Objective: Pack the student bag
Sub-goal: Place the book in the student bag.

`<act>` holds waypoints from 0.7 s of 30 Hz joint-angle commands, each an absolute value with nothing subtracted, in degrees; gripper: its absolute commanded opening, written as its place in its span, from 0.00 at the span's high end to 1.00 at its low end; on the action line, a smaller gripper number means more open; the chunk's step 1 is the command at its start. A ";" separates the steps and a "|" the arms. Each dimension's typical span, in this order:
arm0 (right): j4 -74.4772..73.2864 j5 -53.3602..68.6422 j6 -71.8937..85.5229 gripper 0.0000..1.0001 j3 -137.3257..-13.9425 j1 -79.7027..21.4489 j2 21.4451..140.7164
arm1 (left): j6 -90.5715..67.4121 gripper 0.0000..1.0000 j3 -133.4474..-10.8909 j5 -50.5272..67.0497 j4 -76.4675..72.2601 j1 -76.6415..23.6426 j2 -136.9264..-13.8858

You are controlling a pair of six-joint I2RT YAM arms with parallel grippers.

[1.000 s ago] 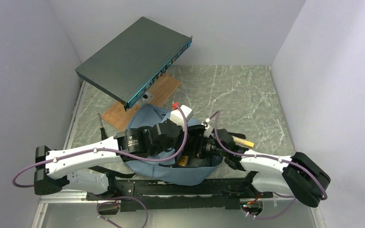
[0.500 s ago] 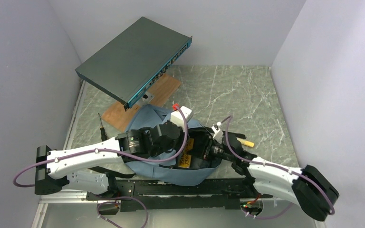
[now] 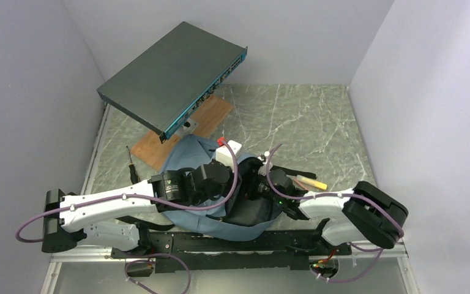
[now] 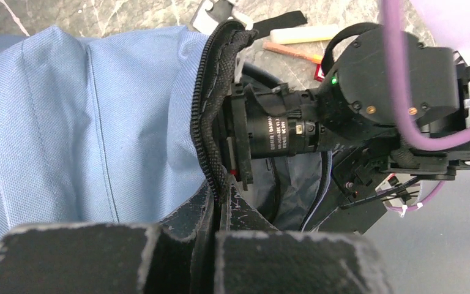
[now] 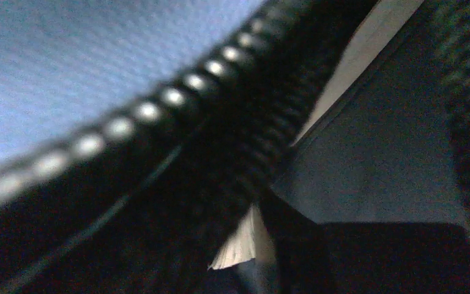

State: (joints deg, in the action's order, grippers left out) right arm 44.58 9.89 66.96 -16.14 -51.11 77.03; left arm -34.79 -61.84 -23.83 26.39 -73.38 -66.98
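Down inside the mouth of the backpack [image 3: 190, 152] the right gripper [image 4: 238, 147] is buried, its jaws slightly open, so I cannot tell whether they hold anything. Its own camera gives only blurred zipper [image 4: 205, 122] teeth, dark lining and a pale paper edge [image 5: 367, 55]. From above, both arms cover much of the bag.

The table [image 3: 318, 122] is grey-green marble, boxed in by pale walls. A flat dark box [image 3: 171, 76] leans over a wooden board [image 3: 211, 116] at the far left corner. A pale stick [image 3: 311, 182] and an orange pencil [image 4: 290, 51] lie toward the right edge.

The backpack lies at the middle of the near edge, between the arms. The left gripper [image 4: 215, 214] is pinched fully closed on its zipper rim.
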 commanded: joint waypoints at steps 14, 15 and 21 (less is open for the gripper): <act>25.85 12.18 56.26 0.48 -16.60 -49.91 64.62 | -35.17 1.00 -61.45 -26.59 24.41 -73.61 -65.65; 28.16 12.62 56.49 0.45 -15.97 -49.92 65.28 | -35.11 1.00 -61.50 -26.49 24.47 -73.65 -65.59; 42.81 18.85 55.70 0.44 -15.63 -50.69 76.08 | -35.30 1.00 -61.07 -25.25 23.12 -73.65 -65.69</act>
State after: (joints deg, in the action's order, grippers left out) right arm 29.32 13.47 56.75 -16.12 -50.06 70.57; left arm -35.59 -60.71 -24.69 26.35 -73.49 -66.83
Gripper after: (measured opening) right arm 0.574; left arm 0.033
